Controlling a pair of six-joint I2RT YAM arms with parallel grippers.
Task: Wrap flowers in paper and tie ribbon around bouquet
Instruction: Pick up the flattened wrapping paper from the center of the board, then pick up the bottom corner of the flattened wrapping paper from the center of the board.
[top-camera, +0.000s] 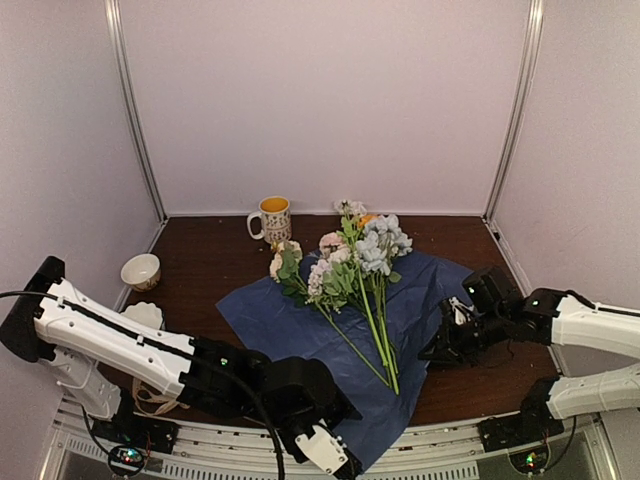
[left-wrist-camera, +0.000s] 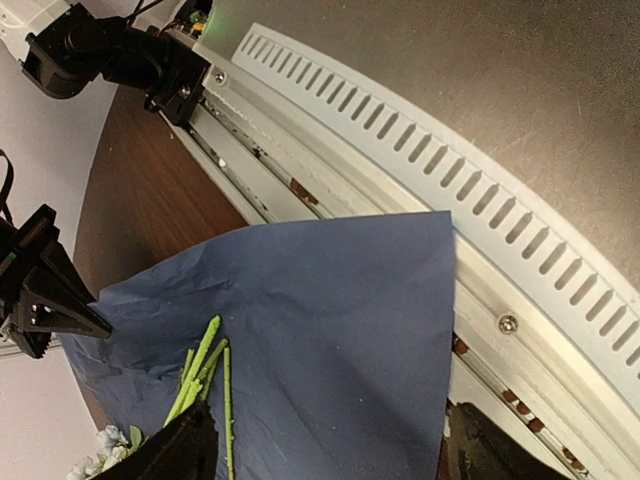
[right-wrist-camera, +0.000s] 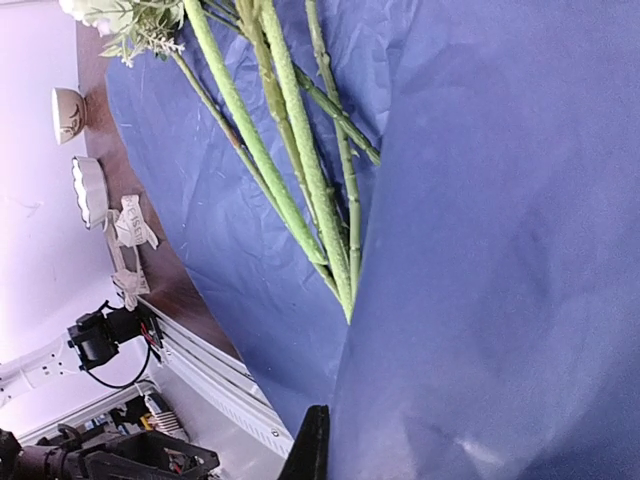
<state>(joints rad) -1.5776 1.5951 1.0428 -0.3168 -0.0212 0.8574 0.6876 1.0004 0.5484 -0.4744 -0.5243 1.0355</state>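
Bare dark brown wooden tabletop (top-camera: 200, 262) shows at back left, between the white-and-yellow patterned mug (top-camera: 272, 218) and the small cream bowl (top-camera: 140, 270), and at back right beyond the blue paper sheet (top-camera: 290, 325).

Centre blocked: green-stemmed pastel flowers (top-camera: 355, 275) lie across the sheet.

Near left blocked: the left arm (top-camera: 120, 340) lies over the beige ribbon (top-camera: 150, 398), beside the white scalloped bowl (top-camera: 146, 314).

The right gripper (top-camera: 440, 352) occupies the sheet's right edge, pinched onto it.

Pale walls (top-camera: 320, 100) close three sides.
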